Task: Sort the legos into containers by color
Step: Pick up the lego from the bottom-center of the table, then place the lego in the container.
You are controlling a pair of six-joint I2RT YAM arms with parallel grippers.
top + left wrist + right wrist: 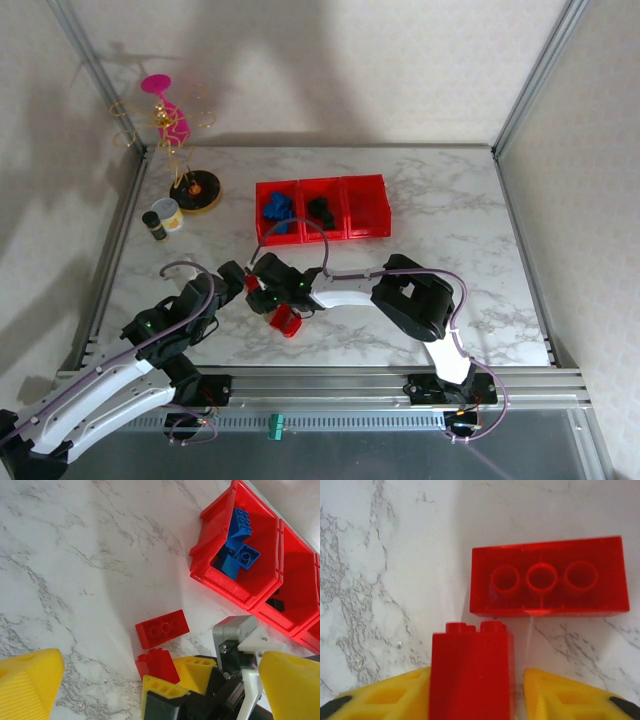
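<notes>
While the right arm reaches leftward across the marble table (pixel 450 215), I read the scene from left to right. At the far left a wire stand (pixel 186 150) sits in the back corner, well apart from the work. Nearer the middle, the left gripper (pixel 236 276) hangs well above the table with its jaws spread as wide as they go, holding nothing. I judge it is parked there to keep out of the other arm's way.

Just beside it, the right gripper (pixel 477 680) straddles an upright red brick (pixel 470 670). One yellow pad lies against the brick and a sliver of table shows at the other, so I cannot tell whether the pinch is firm. Taking it by its smooth side faces should give the pads flat surfaces to press on. A flat red brick (pixel 547 577) lies underside up just beyond it.

Further right and back stand the containers (pixel 366 234). The left bin holds blue legos (pixel 277 208) and the middle bin holds black legos (pixel 320 210). I judge the right bin is meant for red.
</notes>
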